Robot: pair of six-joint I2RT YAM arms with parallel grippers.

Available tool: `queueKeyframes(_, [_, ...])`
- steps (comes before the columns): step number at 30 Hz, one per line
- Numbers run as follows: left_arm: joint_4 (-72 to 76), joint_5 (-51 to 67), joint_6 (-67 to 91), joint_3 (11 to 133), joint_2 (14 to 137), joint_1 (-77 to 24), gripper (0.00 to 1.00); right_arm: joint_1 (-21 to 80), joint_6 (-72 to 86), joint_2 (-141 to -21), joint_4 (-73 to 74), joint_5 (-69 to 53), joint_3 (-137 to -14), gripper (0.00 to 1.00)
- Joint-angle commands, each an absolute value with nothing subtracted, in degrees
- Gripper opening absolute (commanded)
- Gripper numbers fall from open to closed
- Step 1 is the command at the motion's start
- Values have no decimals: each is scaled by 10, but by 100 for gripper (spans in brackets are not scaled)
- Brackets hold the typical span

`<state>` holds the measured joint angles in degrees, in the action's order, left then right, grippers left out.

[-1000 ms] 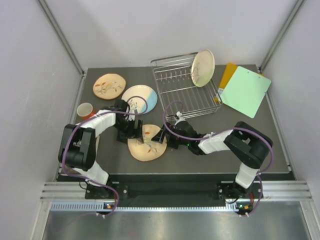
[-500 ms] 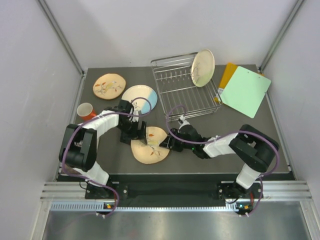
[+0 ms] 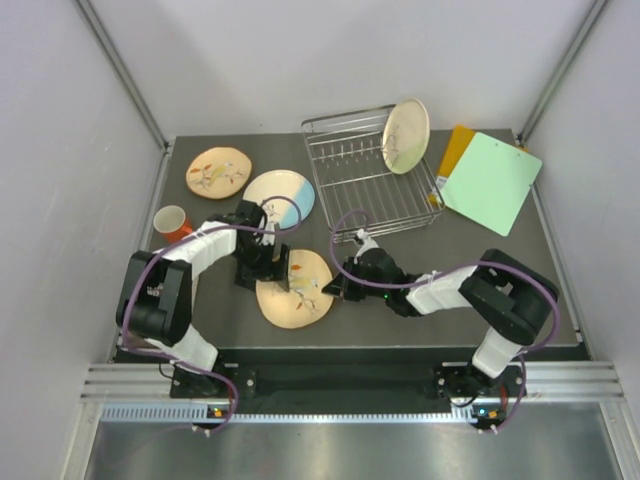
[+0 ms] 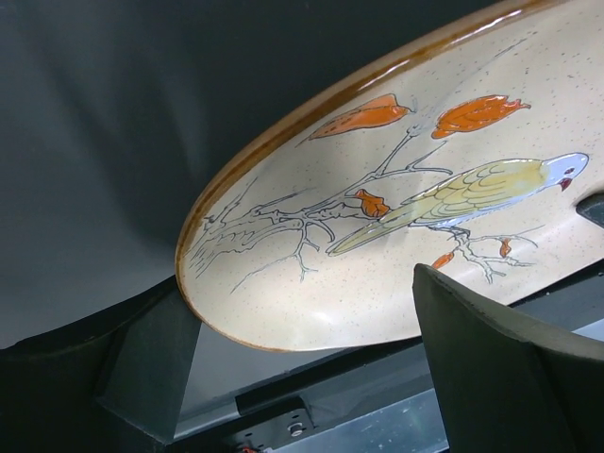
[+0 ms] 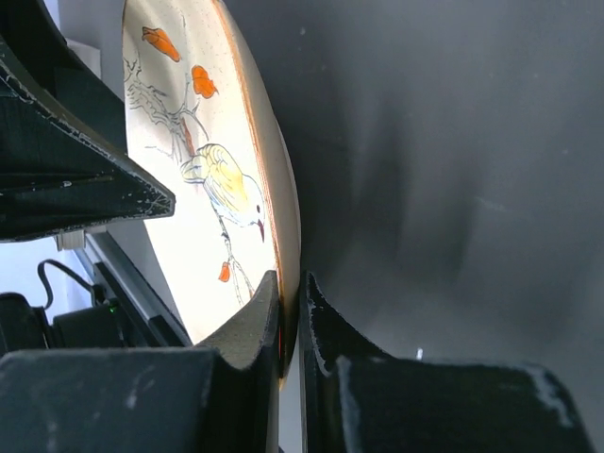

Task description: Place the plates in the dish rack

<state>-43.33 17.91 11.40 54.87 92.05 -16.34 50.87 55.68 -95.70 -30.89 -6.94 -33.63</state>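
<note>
Dish rack (image 3: pixel 372 185) stands on dark table (image 3: pixel 270 150) between walls (image 3: pixel 60 150)

plate (image 3: pixel 292 300) slid back left slightly

Tan plate (image 4: pixel 377 255): glazed, speckled ceramic, glossy, brown-edged rim. Dish rack (image 3: pixel 365 190): thin bright metal wire. Table (image 3: pixel 460 235): dark matt surface. Green board (image 3: pixel 490 180): smooth, matt. Right gripper (image 5: pixel 291 283) fingers (image 5: pixel 241 340): black matt plastic, edges lightly scuffed.

Pinched at its edge by the right pincer (image 3: pixel 334 286), a speckled tan plate (image 3: pixel 295 292) with a brown rim shows a yellow-green bird, grey twigs and orange leaves. Beyond the left pincer (image 3: pixel 272 266) is a white-and-light-blue plate (image 3: pixel 285 195), and to its left a red cup (image 3: pixel 170 220).
</note>
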Motion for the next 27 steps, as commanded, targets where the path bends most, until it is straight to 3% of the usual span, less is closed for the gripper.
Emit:
queueKeyframes(1, [-419,232,107,562,868,-171,94,510,519,-913,-426,-189,-354,0])
queueKeyframes(5, [-440,193,56,591,830,-156,98,476,485,-888,-406,-266,-359,0])
queueKeyframes(13, [-462,186,36,588,795,-137,97,425,479,-867,-392,-292,-352,0])
queueKeyframes(27, [-502,298,5,673,782,-73,94,348,501,-838,-373,-361,-403,0])
